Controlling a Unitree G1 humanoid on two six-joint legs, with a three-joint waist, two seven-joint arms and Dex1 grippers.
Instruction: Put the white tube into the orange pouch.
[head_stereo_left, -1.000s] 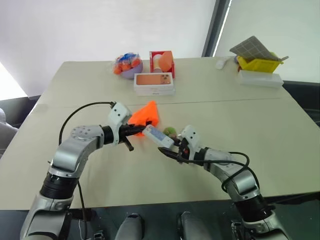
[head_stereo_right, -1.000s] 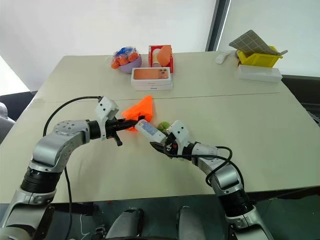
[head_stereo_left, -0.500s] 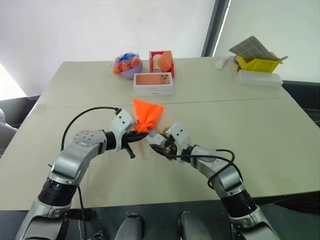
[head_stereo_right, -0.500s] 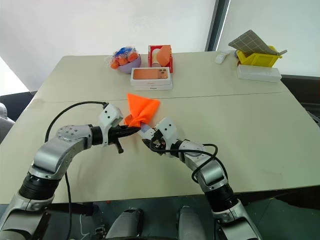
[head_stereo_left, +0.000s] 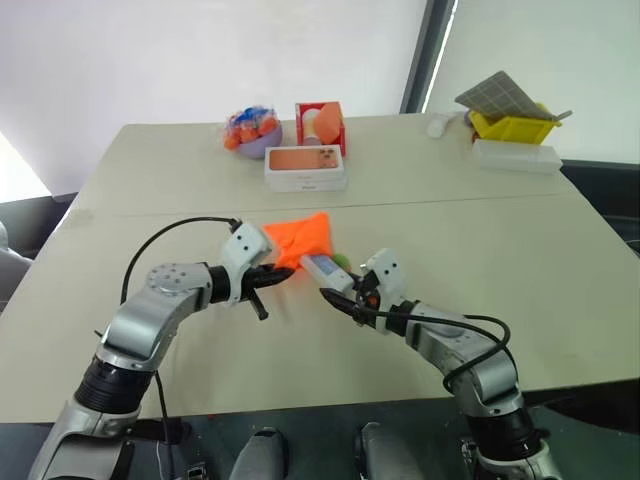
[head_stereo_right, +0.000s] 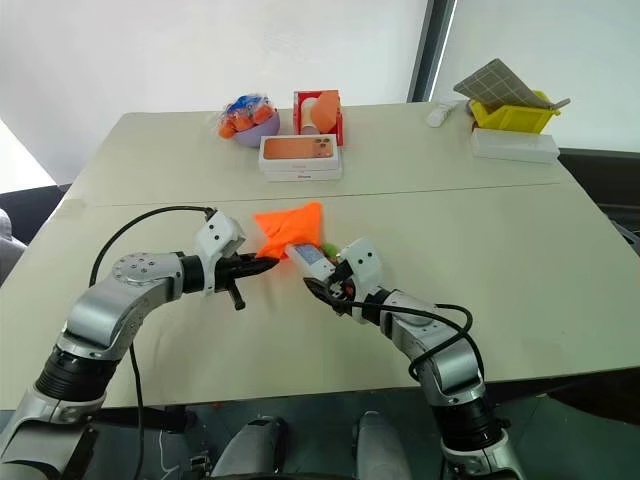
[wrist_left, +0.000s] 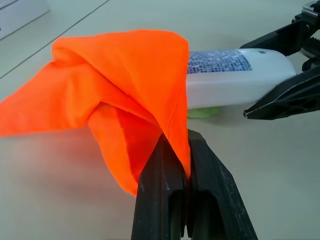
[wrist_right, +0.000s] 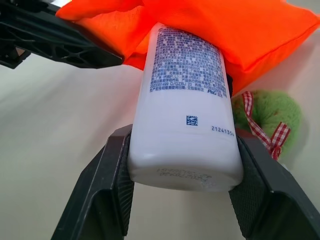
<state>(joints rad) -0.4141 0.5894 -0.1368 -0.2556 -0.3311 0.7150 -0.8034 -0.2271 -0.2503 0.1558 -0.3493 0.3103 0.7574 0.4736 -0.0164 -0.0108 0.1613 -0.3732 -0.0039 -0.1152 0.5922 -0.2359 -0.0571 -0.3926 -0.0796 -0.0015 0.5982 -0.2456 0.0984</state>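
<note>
While the left gripper (wrist_left: 186, 172) is pinching the bright orange fabric pouch (head_stereo_left: 300, 236) rim, the right gripper (wrist_right: 180, 165) is clamping the small white plastic tube (wrist_right: 184, 107), which needs straight feeding into the mouth.

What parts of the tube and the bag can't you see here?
- The white tube's cap end: hidden under the orange pouch in both wrist views.
- The pouch's opening: hidden by its own folds, so how far the tube is in cannot be told.
- The green ball: partly behind the right tool.
- The pouch's cord: cannot be made out.
</note>
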